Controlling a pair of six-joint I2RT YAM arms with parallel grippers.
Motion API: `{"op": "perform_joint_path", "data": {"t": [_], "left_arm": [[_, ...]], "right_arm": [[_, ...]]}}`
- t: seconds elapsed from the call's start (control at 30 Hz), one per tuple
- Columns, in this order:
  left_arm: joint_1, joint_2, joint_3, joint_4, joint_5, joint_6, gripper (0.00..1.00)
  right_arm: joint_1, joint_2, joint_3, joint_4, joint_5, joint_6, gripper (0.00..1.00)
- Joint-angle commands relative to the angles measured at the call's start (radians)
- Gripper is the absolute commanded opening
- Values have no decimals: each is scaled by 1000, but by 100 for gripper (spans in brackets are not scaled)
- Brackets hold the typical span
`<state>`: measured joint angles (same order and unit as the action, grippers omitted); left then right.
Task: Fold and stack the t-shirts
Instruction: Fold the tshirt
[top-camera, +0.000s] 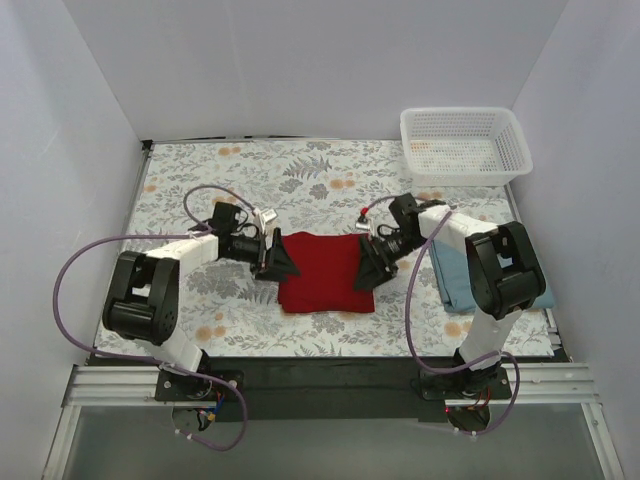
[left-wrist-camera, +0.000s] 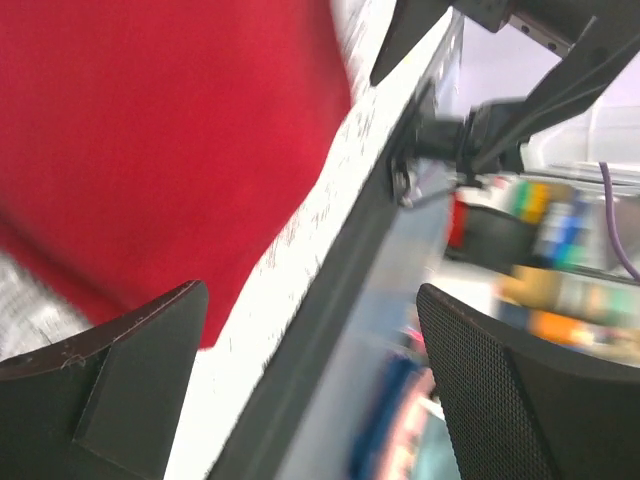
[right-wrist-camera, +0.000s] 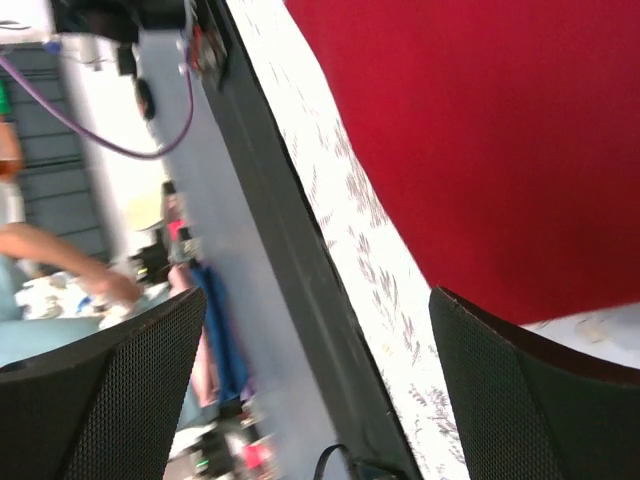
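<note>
The red t-shirt (top-camera: 322, 272) lies folded into a rectangle on the floral tablecloth near the front middle. It fills the upper left of the left wrist view (left-wrist-camera: 150, 150) and the upper right of the right wrist view (right-wrist-camera: 480, 140). My left gripper (top-camera: 283, 262) is open and empty at the shirt's left edge. My right gripper (top-camera: 368, 272) is open and empty at its right edge. The blue-grey t-shirt (top-camera: 455, 280) lies folded at the right, partly under my right arm.
A white lattice basket (top-camera: 463, 146) stands at the back right corner. The table's dark front edge (left-wrist-camera: 330, 290) shows in the left wrist view and in the right wrist view (right-wrist-camera: 290, 260). White walls close in the left, back and right.
</note>
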<state>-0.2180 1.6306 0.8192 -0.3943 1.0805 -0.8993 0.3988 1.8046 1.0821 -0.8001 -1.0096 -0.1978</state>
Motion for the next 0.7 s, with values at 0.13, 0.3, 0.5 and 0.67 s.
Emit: {"op": "perform_joint_path", "data": {"t": [0.13,0.3,0.5,0.67], "left_arm": [[-14,68,245,113,-122,-47,86],[-11,279,351,205,-175,-159,86],[26,434,360,241,-195,-173,86],[91,381,333,210,-153,-165,86]], "right_arm": [[-5,76,362,102,35,78,98],[-18,278,458,173,32,103,98],[-92,410,470,170,68,-12,98],[-110,342,470,141,5,18,98]]}}
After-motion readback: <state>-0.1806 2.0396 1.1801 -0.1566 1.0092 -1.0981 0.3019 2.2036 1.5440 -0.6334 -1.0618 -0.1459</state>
